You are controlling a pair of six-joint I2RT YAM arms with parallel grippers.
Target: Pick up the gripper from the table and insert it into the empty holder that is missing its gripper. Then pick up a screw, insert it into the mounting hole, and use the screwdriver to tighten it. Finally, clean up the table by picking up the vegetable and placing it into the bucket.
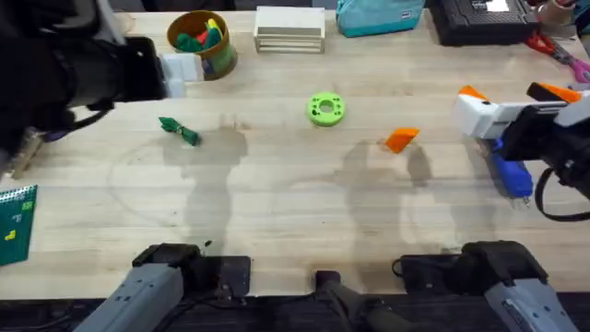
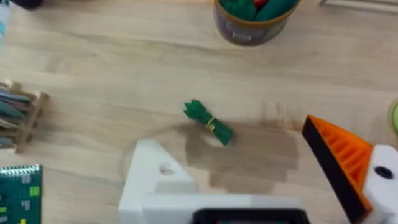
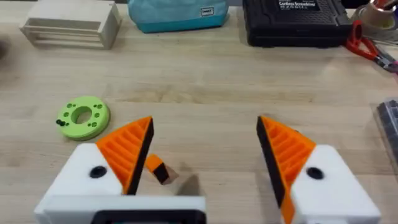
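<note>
The loose gripper [image 1: 401, 138] lies on the bench [image 1: 277, 203] at 3 o'clock from the vegetable [image 1: 179, 130]. The right end effector [image 3: 205, 155] is spread wide above it. The left end effector [image 2: 261, 168], one finger a bare holder [image 2: 152, 171], is spread too.

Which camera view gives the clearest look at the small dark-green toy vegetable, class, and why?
The left wrist view: the vegetable lies whole and unobstructed on the table ahead of the left pincer. The overhead view shows it much smaller, near the table's left side.

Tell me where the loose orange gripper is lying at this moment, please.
In the overhead view the gripper lies on the table, right of centre, between the light-green disc and the right gripper.
</note>
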